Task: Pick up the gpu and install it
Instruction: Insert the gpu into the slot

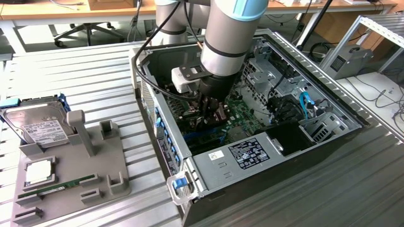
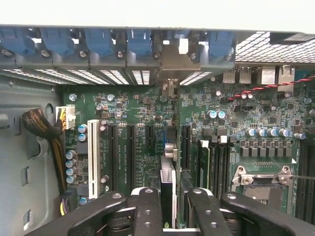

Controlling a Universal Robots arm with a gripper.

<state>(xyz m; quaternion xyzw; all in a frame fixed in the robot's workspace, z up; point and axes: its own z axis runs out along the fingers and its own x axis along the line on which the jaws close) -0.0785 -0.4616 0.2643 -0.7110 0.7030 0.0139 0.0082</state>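
The arm is reaching down into the open computer case point(image 1: 353, 111), and its gripper point(image 1: 211, 113) is standing low over the motherboard point(image 1: 243, 116). In the wrist view the gripper point(image 2: 167, 209) is clenched on the gpu point(image 2: 167, 184): the two dark fingers point(image 2: 147, 211) are sitting on either side of a thin card that is seen edge-on, hanging straight below the wrist. So the card is not lying away from the claw at all; it is between the fingertips, pointing down to the board.

The long axis of the card is running along the line of the expansion slots point(image 2: 132, 152), toward the rear wall of the case with its blue slot clips point(image 2: 140, 42). The lower edge is looking very close to the slot under it, just beside the black slots and near the white slot point(image 2: 92, 152), but I cannot tell if it is already touching or seated.

In my judgement the important relation is this alignment of card edge and slot.

Outside the case, a grey holder point(image 1: 75, 179) is carrying a hard drive point(image 1: 38, 125) and a RAM stick point(image 1: 57, 187).
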